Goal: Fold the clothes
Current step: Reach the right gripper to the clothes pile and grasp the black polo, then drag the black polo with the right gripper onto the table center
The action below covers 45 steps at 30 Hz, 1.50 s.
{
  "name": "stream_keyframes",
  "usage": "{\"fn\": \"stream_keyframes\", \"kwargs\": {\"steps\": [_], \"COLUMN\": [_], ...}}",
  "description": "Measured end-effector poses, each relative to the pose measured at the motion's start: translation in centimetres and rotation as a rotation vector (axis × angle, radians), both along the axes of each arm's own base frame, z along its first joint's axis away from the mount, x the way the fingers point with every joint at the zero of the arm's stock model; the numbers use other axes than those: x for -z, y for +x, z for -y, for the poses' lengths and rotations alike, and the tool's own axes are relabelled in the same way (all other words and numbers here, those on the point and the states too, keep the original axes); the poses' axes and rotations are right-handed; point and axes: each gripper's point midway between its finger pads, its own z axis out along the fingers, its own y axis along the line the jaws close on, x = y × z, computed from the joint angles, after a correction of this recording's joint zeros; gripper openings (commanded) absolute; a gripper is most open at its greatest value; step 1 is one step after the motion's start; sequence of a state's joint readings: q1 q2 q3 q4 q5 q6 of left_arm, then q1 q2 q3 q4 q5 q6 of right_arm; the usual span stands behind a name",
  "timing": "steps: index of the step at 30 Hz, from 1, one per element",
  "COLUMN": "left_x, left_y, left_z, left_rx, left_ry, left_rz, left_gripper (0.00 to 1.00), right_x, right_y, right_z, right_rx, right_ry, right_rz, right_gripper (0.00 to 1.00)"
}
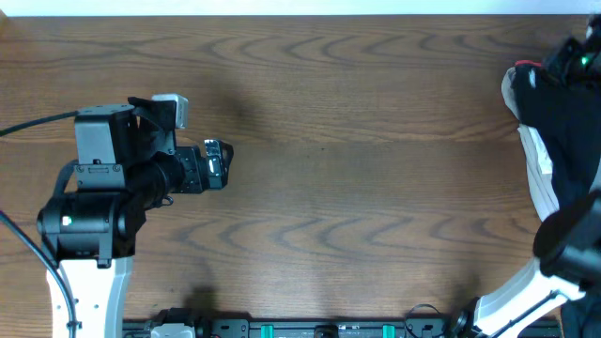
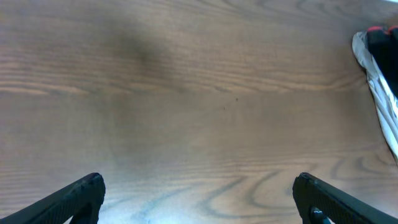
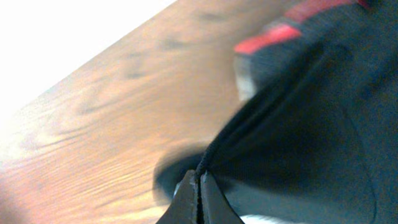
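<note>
**Two-armed robot at work on laundry:** A wood-grain table (image 1: 357, 188) is pictured from above, with two robot arms stationed at its near edge. The left arm (image 1: 94, 216) is shown reaching over the left part of the table. The left gripper (image 1: 218, 164) is held above bare wood, well apart from any fabric. In the left wrist view its fingers (image 2: 74, 199) are seen spread wide at the two lower corners, with nothing but tabletop between them.

The pile of clothes (image 1: 549, 131) is found at the far right edge of the table and is partly cut off by the frame. From the left wrist camera a white garment (image 2: 379, 99) is seen along the side of the pile that faces the left arm. Dark fabric is heaped above and behind it.

The right arm (image 1: 521, 286) is shown rising from the lower right corner towards the pile. Its gripper can be made out from above, at the far end of the pile. In the right wrist view the right gripper (image 3: 199, 196) is seen clenched, its fingertips pressed together. A raised fold of a black garment (image 3: 298, 124) is pinched between them. Beyond that fold a red-edged garment (image 3: 273, 34) is seen lying on the wood, blurred.
</note>
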<state>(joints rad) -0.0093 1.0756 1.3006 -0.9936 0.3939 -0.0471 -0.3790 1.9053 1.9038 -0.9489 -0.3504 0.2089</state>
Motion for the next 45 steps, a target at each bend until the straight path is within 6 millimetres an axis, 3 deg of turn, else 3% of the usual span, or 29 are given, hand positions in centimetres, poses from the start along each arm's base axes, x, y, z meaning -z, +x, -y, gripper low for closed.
{"fn": "stream_keyframes", "kwargs": {"steps": [2,4,6,8,9,13,20,24,26,29,31,33,36,38,41,45], "left_x": [-0.4,-1.0,-1.9,-3.2,-4.0,-6.3,-6.8,-6.5,-6.5,-6.4,-6.4,-6.4,-6.4,-6.3,-5.8,-4.5], "left_y": [0.0,-0.2,-0.4,-0.5,-0.7,-1.5,-2.7,-2.6,-2.6,-2.6,-2.7,-2.7,-2.7,-2.8,-2.8,-2.2], "left_z": [-0.3,-0.9,-1.5,-2.1,-2.6,-3.8,-5.4,-6.1,-6.4,-6.9,-7.2,-7.3,-7.4,-7.4,-7.4,-6.2], "left_rx": [-0.012,-0.036,-0.061,-0.090,-0.110,-0.169,-0.238,-0.264,-0.281,-0.299,-0.311,-0.316,-0.321,-0.322,-0.318,-0.260], "left_ry": [0.014,0.038,0.064,0.090,0.107,0.152,0.213,0.239,0.255,0.273,0.284,0.289,0.294,0.297,0.299,0.260], "left_rz": [0.020,0.045,0.077,0.122,0.148,0.226,0.239,0.228,0.225,0.222,0.218,0.218,0.217,0.213,0.190,0.135], "left_gripper": [0.98,0.98,0.98,0.98,0.98,0.98,0.98,0.98,0.98,0.98,0.98,0.98,0.98,0.98,0.98,0.98], "right_x": [-2.2,-3.2,-2.9,-2.4,-2.0,-0.8,3.5,7.3,8.7,9.8,9.7,9.5,9.6,9.4,8.4,6.9], "right_y": [0.0,0.2,0.4,0.4,0.3,-1.0,-5.7,-9.9,-12.3,-16.4,-18.8,-20.7,-21.5,-20.1,-16.1,-8.9], "right_z": [-3.2,-7.0,-11.7,-14.9,-17.8,-26.3,-40.9,-48.4,-51.4,-55.1,-56.8,-58.0,-57.8,-56.5,-53.5,-46.5], "right_rx": [-0.071,-0.157,-0.259,-0.326,-0.388,-0.562,-0.872,-1.052,-1.142,-1.292,-1.373,-1.429,-1.440,-1.401,-1.290,-1.046], "right_ry": [0.002,0.013,0.030,0.038,0.040,0.036,0.029,0.033,0.034,0.026,0.012,-0.008,-0.063,-0.097,-0.113,-0.097], "right_rz": [0.042,0.061,0.049,0.038,0.029,0.000,-0.064,-0.114,-0.126,-0.124,-0.105,-0.089,-0.090,-0.090,-0.076,-0.072], "right_gripper": [0.01,0.01,0.01,0.01,0.01,0.01,0.01,0.01,0.01,0.10,0.13,0.31,0.43,0.51,0.58,0.57]}}
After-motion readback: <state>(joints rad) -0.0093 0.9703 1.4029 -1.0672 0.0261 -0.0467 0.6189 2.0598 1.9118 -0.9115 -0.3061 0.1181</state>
